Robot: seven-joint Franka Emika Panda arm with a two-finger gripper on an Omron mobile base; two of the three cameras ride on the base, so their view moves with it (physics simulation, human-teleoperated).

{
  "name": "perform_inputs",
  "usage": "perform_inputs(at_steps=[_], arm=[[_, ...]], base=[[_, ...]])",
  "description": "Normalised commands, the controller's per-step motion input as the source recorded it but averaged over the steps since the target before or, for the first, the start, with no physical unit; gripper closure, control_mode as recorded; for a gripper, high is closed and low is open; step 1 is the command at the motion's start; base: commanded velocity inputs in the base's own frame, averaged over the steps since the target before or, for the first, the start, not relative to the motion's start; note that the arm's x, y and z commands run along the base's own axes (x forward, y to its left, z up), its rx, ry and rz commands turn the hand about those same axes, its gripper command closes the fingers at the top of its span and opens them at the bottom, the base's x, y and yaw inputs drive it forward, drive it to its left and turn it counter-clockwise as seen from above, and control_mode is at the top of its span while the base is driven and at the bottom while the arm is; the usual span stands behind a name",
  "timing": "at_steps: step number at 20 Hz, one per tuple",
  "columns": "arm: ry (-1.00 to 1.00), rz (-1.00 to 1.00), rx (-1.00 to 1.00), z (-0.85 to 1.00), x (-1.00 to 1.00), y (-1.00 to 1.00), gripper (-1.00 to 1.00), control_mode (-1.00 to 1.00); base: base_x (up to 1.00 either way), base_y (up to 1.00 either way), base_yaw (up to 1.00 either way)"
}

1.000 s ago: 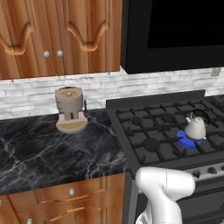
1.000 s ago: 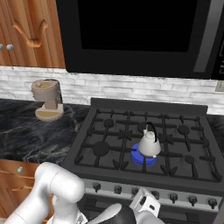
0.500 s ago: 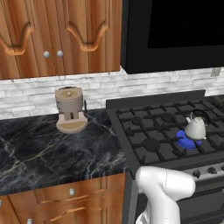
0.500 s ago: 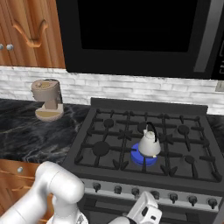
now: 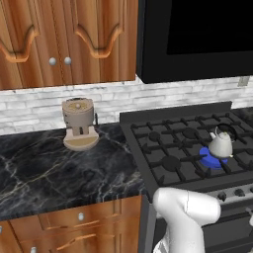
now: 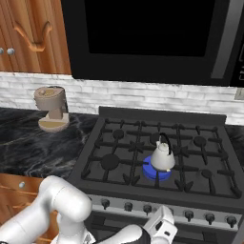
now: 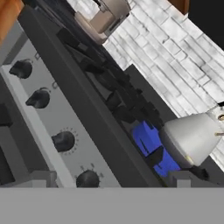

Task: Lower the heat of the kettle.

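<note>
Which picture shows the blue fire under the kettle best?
The right base view: the blue flame rings the kettle with little blocking it. In the left base view it's small and far off; in the hand view it's close but tilted.

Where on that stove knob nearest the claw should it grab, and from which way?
Probably the knob's round body, approached straight from the stove's front, one finger on each side. It sticks out of the front panel as a short stub, so opposite sides can be pinched and twisted. The claw is open below the panel.
</note>
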Motion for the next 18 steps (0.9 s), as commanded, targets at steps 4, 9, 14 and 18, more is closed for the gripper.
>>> perform_inputs(at_steps=[4, 9, 14, 18], arm=[[0.00, -0.12, 0.00, -0.29, 0.21, -0.30, -1.00, -1.00], [-0.01, -0.08, -0.03, -0.27, 0.24, -0.25, -1.00, -1.00], [-0.14, -0.02, -0.05, -0.27, 0.11, -0.07, -1.00, -1.00], [-0.21, 0.00, -0.08, -0.20, 0.01, -0.02, -1.00, -1.00]], base=[[0.00, 0.00, 0.00], [0.00, 0.00, 0.00], [0.00, 0.00, 0.00], [0.00, 0.00, 0.00]])
